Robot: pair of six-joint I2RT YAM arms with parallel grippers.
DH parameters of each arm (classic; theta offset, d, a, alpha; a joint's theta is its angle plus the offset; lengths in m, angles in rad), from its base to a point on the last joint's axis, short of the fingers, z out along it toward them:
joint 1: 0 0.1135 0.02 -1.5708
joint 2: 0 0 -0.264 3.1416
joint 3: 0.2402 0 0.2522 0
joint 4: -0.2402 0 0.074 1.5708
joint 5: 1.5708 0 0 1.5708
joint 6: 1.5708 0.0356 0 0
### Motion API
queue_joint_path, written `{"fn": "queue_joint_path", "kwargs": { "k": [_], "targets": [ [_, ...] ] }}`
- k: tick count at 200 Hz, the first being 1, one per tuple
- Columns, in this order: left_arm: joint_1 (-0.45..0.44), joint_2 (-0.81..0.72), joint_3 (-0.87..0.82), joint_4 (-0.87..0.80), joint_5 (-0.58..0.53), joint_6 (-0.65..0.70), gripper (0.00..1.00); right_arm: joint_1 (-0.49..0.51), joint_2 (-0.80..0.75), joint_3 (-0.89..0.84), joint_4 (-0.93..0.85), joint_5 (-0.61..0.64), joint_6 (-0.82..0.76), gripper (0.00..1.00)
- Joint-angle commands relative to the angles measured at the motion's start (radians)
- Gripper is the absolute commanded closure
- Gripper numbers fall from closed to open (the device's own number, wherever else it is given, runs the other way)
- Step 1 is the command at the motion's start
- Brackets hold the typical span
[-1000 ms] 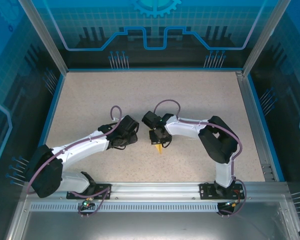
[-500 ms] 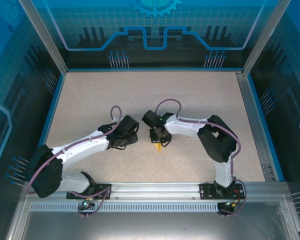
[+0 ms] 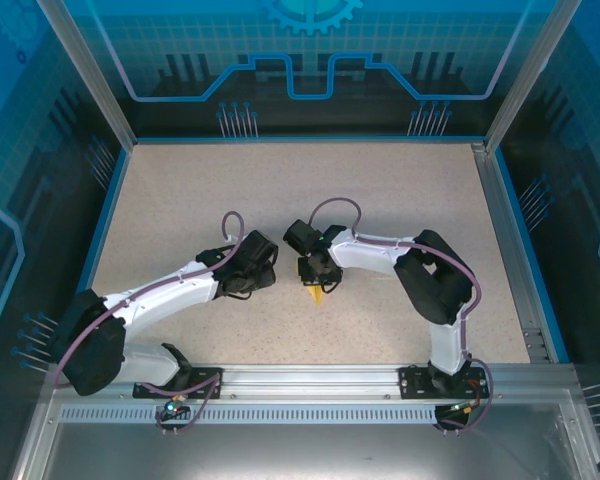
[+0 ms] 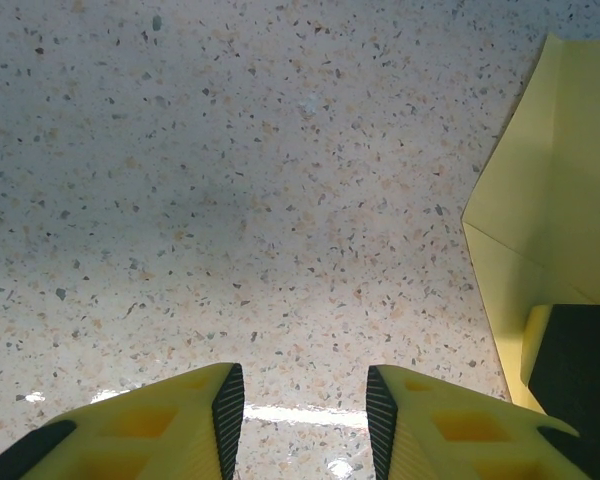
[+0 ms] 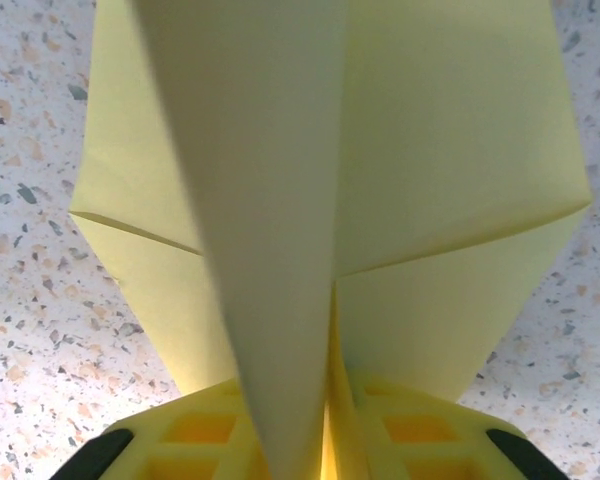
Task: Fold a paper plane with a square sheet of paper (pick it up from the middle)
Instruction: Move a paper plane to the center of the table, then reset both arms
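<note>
Keel of folded yellow paper plane (image 5: 450, 180) inside right pincer (image 5: 315, 420); clamped or slack, cannot tell. Empty left pincer (image 4: 305, 410) half-wide. Part jaws slowly; spare creases.

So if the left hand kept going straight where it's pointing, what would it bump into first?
Probably just the bare speckled table. The left hand points at open tabletop, and the yellow paper lies off to the side of that line. Depth is hard to judge, though.

Speckled table (image 3: 380, 200), yellow paper plane (image 3: 319, 295) tip peeking beneath right gripper (image 3: 318, 283)
</note>
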Motion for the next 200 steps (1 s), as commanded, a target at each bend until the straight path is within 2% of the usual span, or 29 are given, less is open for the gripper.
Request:
{"fn": "queue_joint_path", "kwargs": {
  "k": [1,59,117,138,177,186,200],
  "targets": [
    [0.005,-0.026,0.006,0.014,0.008,0.029,0.59,-0.010,-0.075,0.017,-0.013,-0.014,-0.040,0.72],
    [0.005,-0.045,0.009,0.008,-0.011,0.041,0.58,-0.005,-0.206,-0.013,-0.028,0.000,-0.078,0.65],
    [0.005,-0.083,-0.005,0.012,-0.037,0.067,0.56,0.002,-0.432,-0.130,0.007,0.131,-0.098,0.58],
    [0.005,-0.129,-0.027,0.020,-0.064,0.085,0.53,0.005,-0.572,-0.207,0.030,0.225,-0.126,0.49],
    [0.011,-0.224,-0.061,0.017,-0.166,0.145,0.39,-0.015,-0.841,-0.317,0.022,0.468,-0.226,0.28],
    [0.014,-0.238,-0.058,0.002,-0.210,0.161,0.33,-0.033,-0.885,-0.337,0.016,0.526,-0.256,0.17],
    [0.025,-0.258,-0.059,-0.005,-0.281,0.199,0.26,-0.077,-0.927,-0.370,0.013,0.621,-0.313,0.08]
  ]
}}
